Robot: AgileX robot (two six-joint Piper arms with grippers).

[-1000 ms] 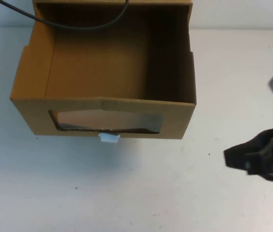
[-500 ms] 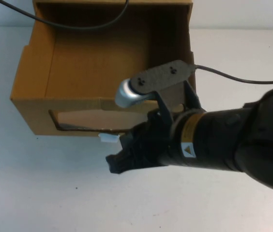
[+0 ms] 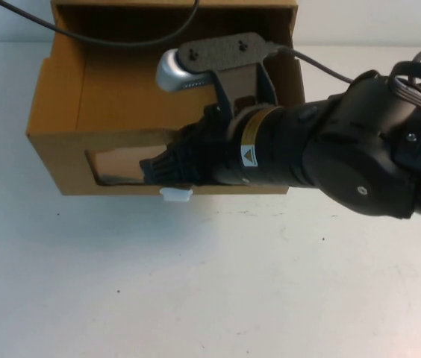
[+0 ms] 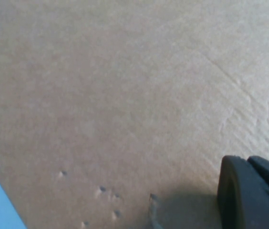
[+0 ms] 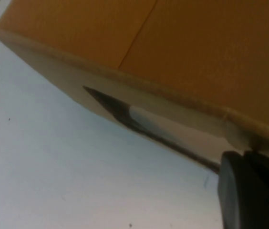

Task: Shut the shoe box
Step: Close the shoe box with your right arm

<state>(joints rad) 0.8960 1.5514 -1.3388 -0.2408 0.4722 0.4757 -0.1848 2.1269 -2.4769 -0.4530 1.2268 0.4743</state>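
The shoe box (image 3: 113,112) sat open on the white surface (image 3: 195,283), nothing visible inside. The right claw (image 3: 154,170) pressed against its windowed front, just above the white pull tab (image 3: 175,195); it was closed. The left claw (image 4: 253,193) lay close against cardboard.

Even bright light, blurred wrist views

Brown shoe box (image 3: 121,97) — white pull tab (image 3: 175,195); black right tool (image 3: 158,170) — white table (image 3: 195,283).
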